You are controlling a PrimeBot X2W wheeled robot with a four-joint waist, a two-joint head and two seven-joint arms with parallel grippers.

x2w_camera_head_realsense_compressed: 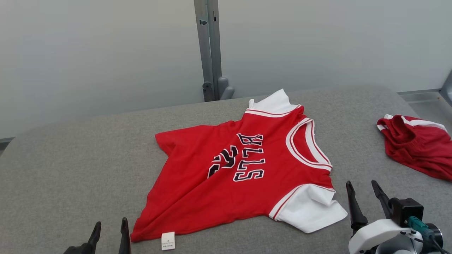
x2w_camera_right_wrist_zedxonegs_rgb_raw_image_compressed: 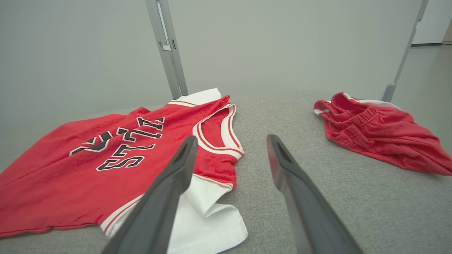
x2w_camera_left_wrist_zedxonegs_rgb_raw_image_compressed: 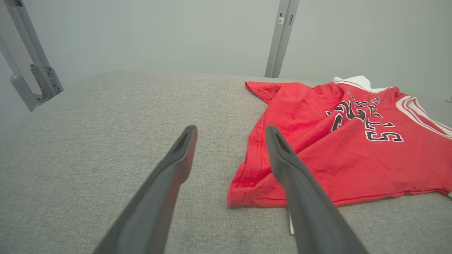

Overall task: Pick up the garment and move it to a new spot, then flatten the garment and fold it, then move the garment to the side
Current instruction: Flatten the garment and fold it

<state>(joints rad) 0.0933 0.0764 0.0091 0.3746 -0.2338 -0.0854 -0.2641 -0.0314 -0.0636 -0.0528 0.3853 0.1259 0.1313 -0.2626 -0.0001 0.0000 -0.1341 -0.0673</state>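
Note:
The garment (x2w_camera_head_realsense_compressed: 233,176) is a red jersey with white sleeves and black lettering, spread face up on the grey table (x2w_camera_head_realsense_compressed: 70,169), collar to the right. In the left wrist view the garment (x2w_camera_left_wrist_zedxonegs_rgb_raw_image_compressed: 339,148) lies right of my fingers, its hem corner near the right fingertip. My left gripper (x2w_camera_head_realsense_compressed: 109,227) stands open at the bottom left, just left of the hem corner and its white label (x2w_camera_head_realsense_compressed: 168,241), holding nothing. My right gripper (x2w_camera_head_realsense_compressed: 362,187) is open too, just right of the near white sleeve (x2w_camera_head_realsense_compressed: 310,210). The right wrist view shows the garment (x2w_camera_right_wrist_zedxonegs_rgb_raw_image_compressed: 106,158) left of the open right gripper (x2w_camera_right_wrist_zedxonegs_rgb_raw_image_compressed: 229,143).
A second red garment, crumpled shorts (x2w_camera_head_realsense_compressed: 420,146) with white trim, lies at the table's right edge; the shorts (x2w_camera_right_wrist_zedxonegs_rgb_raw_image_compressed: 381,130) also appear in the right wrist view. A grey metal post (x2w_camera_head_realsense_compressed: 210,53) rises behind the table's far edge against a pale wall. Another bracket (x2w_camera_left_wrist_zedxonegs_rgb_raw_image_compressed: 35,77) stands at far left.

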